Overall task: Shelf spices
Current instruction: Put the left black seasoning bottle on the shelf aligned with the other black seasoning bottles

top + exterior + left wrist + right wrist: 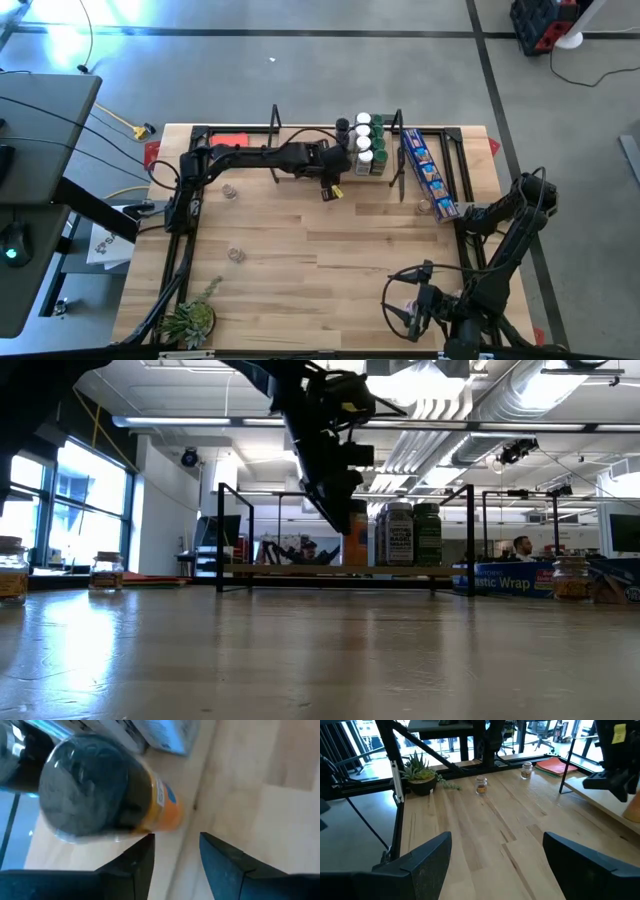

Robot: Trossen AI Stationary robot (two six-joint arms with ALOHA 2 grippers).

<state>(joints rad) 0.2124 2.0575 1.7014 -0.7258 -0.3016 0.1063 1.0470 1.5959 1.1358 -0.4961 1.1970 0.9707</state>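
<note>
The left gripper [333,185] hovers at the narrow light-wood shelf [300,172], its dark fingers [132,865] parted and empty, a black-capped cylindrical jar of orange spice [107,795] just beyond them among the shelved jars [365,143]. Likely best here is a straight withdrawal — smooth round jars topple easily. The right gripper [492,865] rests wide open at the table's near edge.

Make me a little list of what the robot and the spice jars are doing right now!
left gripper: at the shelf, jaws apart, empty
orange jar: dark lid, on the shelf, in front of the left gripper
shelved jars: clustered together
loose jars: three on the table
right gripper: waiting at the table's near edge, jaws wide
plant: table corner
</note>
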